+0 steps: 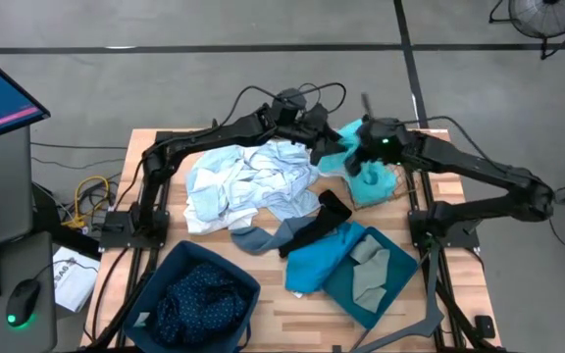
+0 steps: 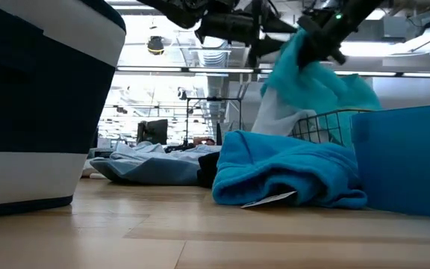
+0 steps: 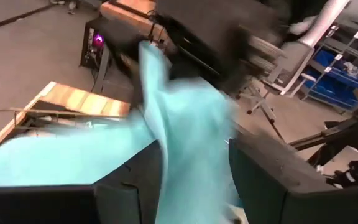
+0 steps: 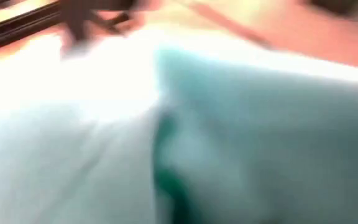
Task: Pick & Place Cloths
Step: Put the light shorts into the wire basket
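A turquoise cloth [image 1: 369, 181] hangs over the brown wire basket [image 1: 403, 188] at the table's far right. Both grippers are at its top. My left gripper [image 1: 320, 140] is on its left end and my right gripper [image 1: 359, 155] is just to the right. In the low view the cloth [image 2: 316, 82] hangs from my right gripper [image 2: 308, 39], with its lower part in the basket [image 2: 323, 119]. The right wrist view shows mostly blurred turquoise cloth [image 4: 260, 124] and white fabric. A white and pale blue pile [image 1: 248, 181] lies on the table's middle. My left gripper [image 3: 194, 180] has a gathered fold of the turquoise cloth [image 3: 188, 143] between its two fingers [image 3: 272, 180]. From there the cloth runs up toward the other arm and spreads sideways. My right gripper holds the cloth's upper part [image 2: 295, 46] from above. The cloth hangs slack below it into the basket, and cloth fills most of its own wrist view and hides the fingers.
A bright blue cloth [image 1: 317, 260] lies against the side of the right teal bin [image 1: 390, 294], which holds a grey cloth [image 1: 366, 270]. The left bin [image 1: 238, 284] holds a navy dotted cloth [image 1: 199, 294]. A black cloth [image 1: 312, 230] and a grey-blue cloth [image 1: 253, 238] lie mid-table.
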### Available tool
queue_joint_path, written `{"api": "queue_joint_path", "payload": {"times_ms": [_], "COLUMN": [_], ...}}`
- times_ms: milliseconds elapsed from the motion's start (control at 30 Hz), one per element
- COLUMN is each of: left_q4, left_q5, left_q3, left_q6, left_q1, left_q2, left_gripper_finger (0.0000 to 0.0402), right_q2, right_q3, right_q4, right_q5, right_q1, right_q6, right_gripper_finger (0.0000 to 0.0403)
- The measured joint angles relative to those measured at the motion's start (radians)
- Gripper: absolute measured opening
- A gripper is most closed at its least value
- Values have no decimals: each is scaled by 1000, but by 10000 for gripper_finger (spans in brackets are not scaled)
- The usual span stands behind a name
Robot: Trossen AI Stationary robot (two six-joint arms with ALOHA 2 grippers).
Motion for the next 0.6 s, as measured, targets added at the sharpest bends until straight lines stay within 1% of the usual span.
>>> {"api": "queue_joint_path", "payload": {"times_ms": [100, 200, 300, 367, 433, 500, 600], "left_q4": [-1, 4, -9, -14, -28, -41, -64], "left_q5": [0, -1, -2, -2, -2, -2, -3], "left_q3": [0, 0, 0, 0, 0, 0, 0], "left_q6": [0, 0, -1, 0, -1, 0, -1], "left_q1": [-1, -1, -1, -1, -1, -1, -1], "left_q2": [-38, -82, -126, -160, -202, -244, -308], "left_gripper_finger": [163, 163, 163, 163, 163, 163, 163], "right_q2": [-69, -122, -141, -137, -119, -83, 8], "right_q3": [1, 1, 2, 2, 2, 1, -19], "right_q4": [-98, -255, -423, -495, -524, -519, -473], "right_q5": [142, 217, 268, 277, 269, 245, 201], "right_q1": [-33, -79, -119, -138, -149, -149, -139], "right_q6": [72, 157, 245, 278, 276, 263, 224], "right_gripper_finger": [4, 3, 3, 2, 2, 1, 1]}}
